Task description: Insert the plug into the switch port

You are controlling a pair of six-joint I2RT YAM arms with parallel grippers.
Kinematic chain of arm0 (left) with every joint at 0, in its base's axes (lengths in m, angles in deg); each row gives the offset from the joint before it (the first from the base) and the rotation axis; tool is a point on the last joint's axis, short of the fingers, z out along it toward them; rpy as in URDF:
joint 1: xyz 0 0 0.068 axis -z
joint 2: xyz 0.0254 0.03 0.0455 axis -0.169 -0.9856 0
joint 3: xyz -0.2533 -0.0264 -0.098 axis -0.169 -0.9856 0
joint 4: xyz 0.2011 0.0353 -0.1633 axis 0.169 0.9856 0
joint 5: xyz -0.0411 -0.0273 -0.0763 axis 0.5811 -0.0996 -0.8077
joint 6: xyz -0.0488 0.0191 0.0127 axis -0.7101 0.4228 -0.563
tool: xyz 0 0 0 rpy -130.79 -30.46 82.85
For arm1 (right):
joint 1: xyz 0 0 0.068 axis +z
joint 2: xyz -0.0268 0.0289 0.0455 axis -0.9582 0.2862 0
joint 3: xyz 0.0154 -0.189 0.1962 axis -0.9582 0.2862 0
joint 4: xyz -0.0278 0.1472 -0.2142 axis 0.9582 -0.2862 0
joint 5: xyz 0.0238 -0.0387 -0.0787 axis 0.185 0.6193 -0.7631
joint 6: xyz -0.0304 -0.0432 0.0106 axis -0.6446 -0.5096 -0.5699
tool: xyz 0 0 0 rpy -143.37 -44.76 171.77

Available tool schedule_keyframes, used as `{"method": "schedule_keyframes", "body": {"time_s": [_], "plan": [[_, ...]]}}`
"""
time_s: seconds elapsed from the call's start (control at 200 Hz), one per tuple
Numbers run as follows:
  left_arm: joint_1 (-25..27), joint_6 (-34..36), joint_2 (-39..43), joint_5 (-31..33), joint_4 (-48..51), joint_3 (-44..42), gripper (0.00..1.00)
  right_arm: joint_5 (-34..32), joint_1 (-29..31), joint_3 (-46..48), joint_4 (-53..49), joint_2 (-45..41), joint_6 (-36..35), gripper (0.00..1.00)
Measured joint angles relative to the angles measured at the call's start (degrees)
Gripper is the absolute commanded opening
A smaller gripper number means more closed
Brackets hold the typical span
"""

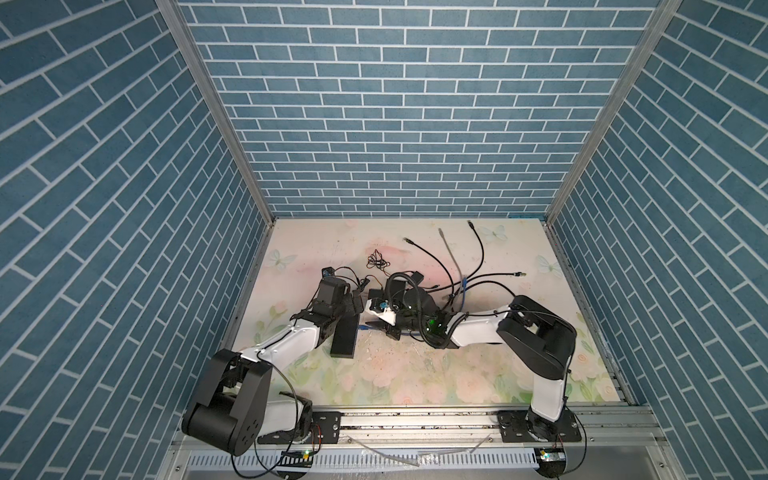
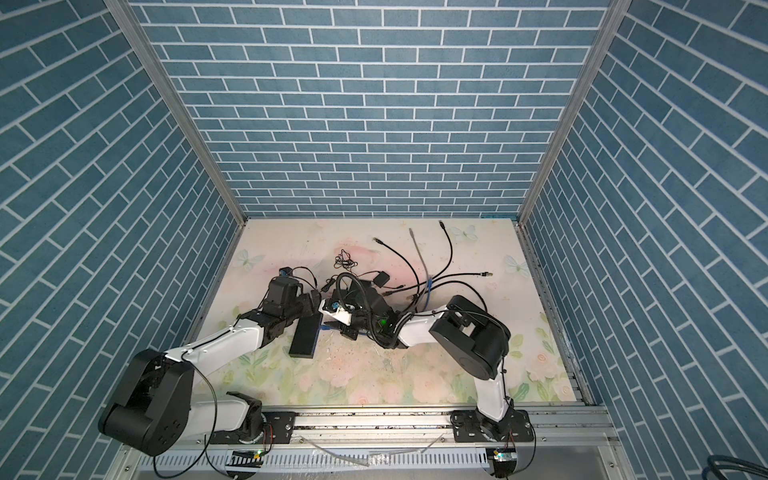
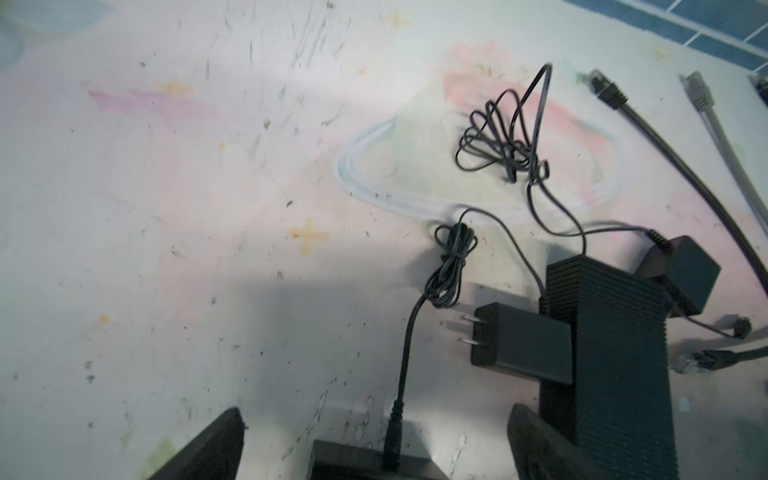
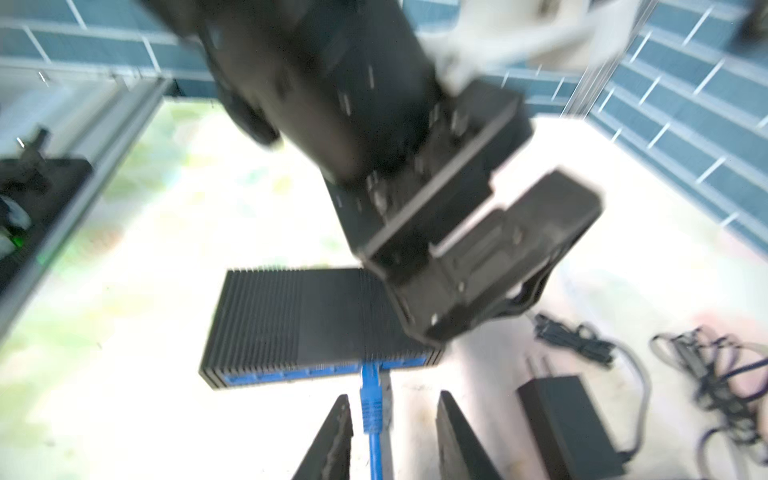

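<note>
Pale floral mat [image 1: 415,374] across the tabletop, boxed in on three sides by blue brick-pattern walls [image 1: 395,104].

Nearest, an aluminium rail [image 1: 415,419] carrying both arm bases.

Just beyond, left of centre in both top views, a flat black ribbed network switch [image 1: 344,338]. Lies flat on the mat, blue port face turned toward the right arm. Seated in one port of that face, a blue moulded cable plug [image 4: 371,390], with its blue lead trailing straight back.

Right gripper [image 4: 395,397] above and behind the plug. Held back from it with jaws parted partway, neither finger [image 4: 332,440] clamping it.

Left gripper [image 3: 376,411] above the far end of the switch. Spreads wide and holds nothing.

Past the switch, a black wall adapter with two metal prongs [image 3: 523,349], right up against a second black ribbed box [image 3: 611,353]. Beside these, a bundled black power cord [image 3: 453,266]. Further on, a loose tangle of thin black wire [image 3: 503,141].

Farthest, toward the back wall, several black patch cables [image 3: 609,93] and one grey patch cable [image 3: 700,93], fanned out with connectors pointing away from the arms.
</note>
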Motion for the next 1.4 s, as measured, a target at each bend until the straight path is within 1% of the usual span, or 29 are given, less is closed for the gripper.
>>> {"method": "schedule_keyframes", "body": {"time_s": [0.075,0.145,0.275,0.36,0.43,0.54,0.62,0.755,0.855,0.96,1.08,1.2,1.4], "plan": [[-0.02,0.68,1.01,-0.02,0.07,0.48,1.0,-1.07,-0.37,-0.28,-2.54,-3.26,2.12,0.33],[0.0,1.53,1.84,-0.17,0.31,0.63,1.0,-2.78,-1.77,-1.44,-6.69,-5.27,5.92,0.32],[0.0,3.1,3.08,-1.64,0.98,0.66,1.0,-6.97,-6.95,-4.9,-16.87,-7.37,14.29,0.33],[0.0,3.91,4.33,-2.89,1.18,0.57,1.0,-11.76,-10.25,-6.16,-24.61,-9.33,18.86,0.33],[0.0,4.31,5.97,-3.82,1.09,0.13,1.0,-14.82,-12.48,-7.17,-30.95,-10.95,21.97,0.33],[0.02,4.55,8.9,-5.05,1.09,-1.22,1.0,-17.81,-15.63,-8.0,-39.28,-13.4,25.59,0.33],[0.09,4.61,10.6,-5.51,1.27,-2.03,1.0,-19.54,-17.38,-8.0,-44.13,-15.17,26.97,0.34],[0.9,4.66,11.93,-5.88,1.97,-2.34,1.0,-22.82,-19.23,-8.0,-51.3,-17.62,27.06,0.34],[2.14,4.68,11.76,-5.86,2.01,-2.36,0.99,-25.27,-19.8,-8.0,-56.7,-18.4,27.26,0.34],[4.11,4.83,10.19,-5.27,1.81,-2.34,0.99,-26.14,-21.09,-8.0,-61.13,-18.32,27.76,0.34],[7.8,6.08,6.21,-3.39,1.99,-1.57,1.0,-26.08,-23.61,-8.0,-62.88,-18.05,28.04,0.34],[11.87,8.24,1.57,-1.11,1.92,1.31,1.0,-25.68,-25.55,-8.0,-62.88,-16.79,28.26,0.34],[15.15,10.67,-1.79,1.46,-1.09,3.67,1.0,-23.76,-27.28,-8.02,-62.64,-11.28,29.7,0.3]]}}
